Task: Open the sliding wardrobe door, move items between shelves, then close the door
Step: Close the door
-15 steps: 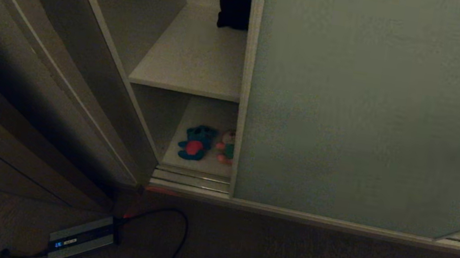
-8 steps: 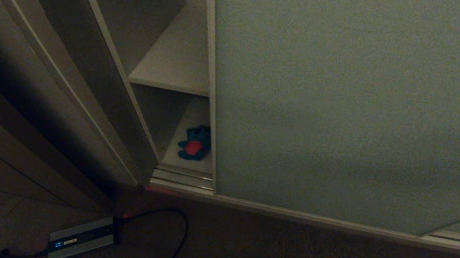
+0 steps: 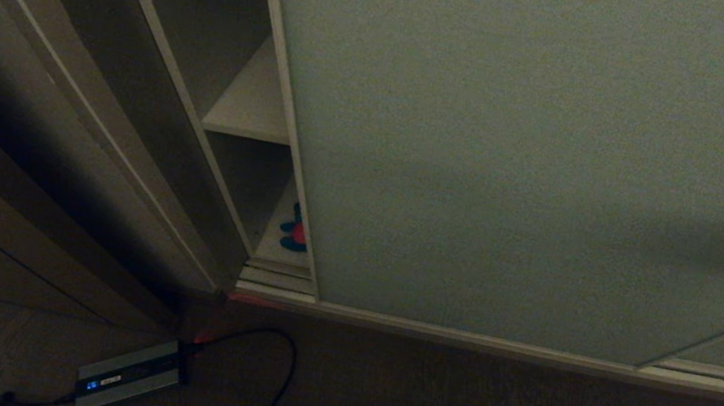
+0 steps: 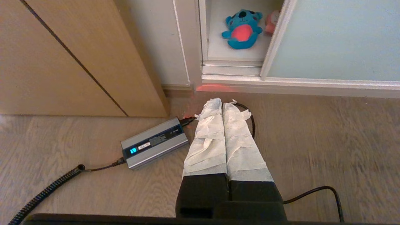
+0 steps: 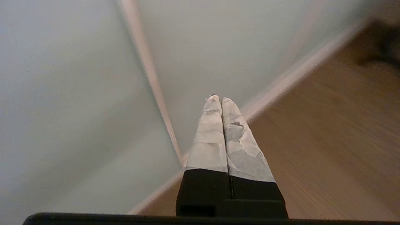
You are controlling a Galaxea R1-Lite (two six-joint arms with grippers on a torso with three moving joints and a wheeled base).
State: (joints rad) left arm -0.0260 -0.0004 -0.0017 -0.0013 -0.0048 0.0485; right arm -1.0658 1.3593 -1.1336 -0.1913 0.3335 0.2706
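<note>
The pale grey-green sliding wardrobe door [image 3: 538,157] covers nearly the whole opening and leaves a narrow gap at its left edge. In that gap show a slice of the upper shelf [image 3: 249,106] and of the lower shelf [image 3: 272,236], where part of the blue toy [image 3: 294,230] peeks out. The left wrist view shows the blue toy [image 4: 242,29] whole, and a sliver of the pink toy [image 4: 271,26] behind the door's edge. My right gripper [image 5: 217,98] is shut and empty, pointing at the door panel [image 5: 62,78] low near the floor. My left gripper [image 4: 222,102] hangs shut over the floor.
A grey charger box [image 3: 129,375] with a black cable [image 3: 281,376] lies on the wooden floor in front of the gap. Light tan wooden panels [image 3: 27,113] stand to the left. The ribbed floor track [image 3: 277,279] runs under the door.
The door has slid left, hiding the dark cushion, the pink toy and most of the blue toy. The gap has narrowed to a slit.
</note>
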